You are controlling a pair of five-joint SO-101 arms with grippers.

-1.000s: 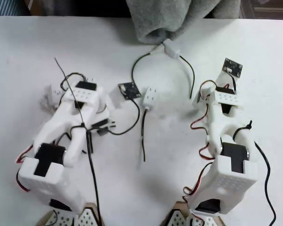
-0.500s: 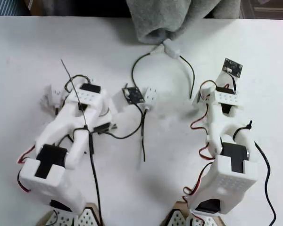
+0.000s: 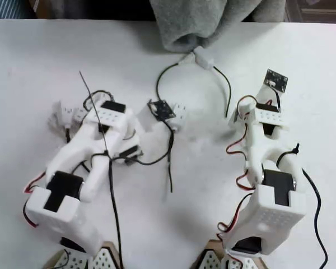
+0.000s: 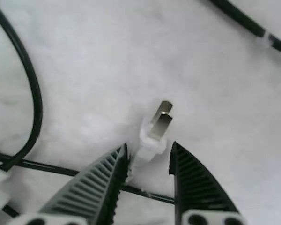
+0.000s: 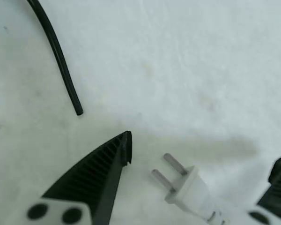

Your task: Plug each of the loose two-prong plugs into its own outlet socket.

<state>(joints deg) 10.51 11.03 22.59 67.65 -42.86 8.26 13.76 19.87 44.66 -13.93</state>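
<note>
Between the ribbed fingers of my left gripper point(image 4: 149, 151) sits a white two-prong plug point(image 4: 153, 136), prongs pointing away, with the fingers still open, not closed on its body. In the high view the left arm point(image 3: 95, 143) leans toward a white socket block point(image 3: 180, 114) on a black cable. My right gripper point(image 5: 203, 153) stands open just above the table, with a second white plug point(image 5: 189, 187) lying between its fingers, untouched. The right arm point(image 3: 266, 120) is at the right of the table.
Another white socket point(image 3: 204, 58) lies on a cable by a grey cloth point(image 3: 213, 22) at the back edge. Black cables point(image 3: 169, 162) curl across the middle. A cut cable end point(image 5: 79, 111) lies near the right gripper. Small white parts point(image 3: 61, 116) sit left of the left arm.
The left arm has swung to the right, bringing its wrist closer to the white socket block. The right arm has not moved.
</note>
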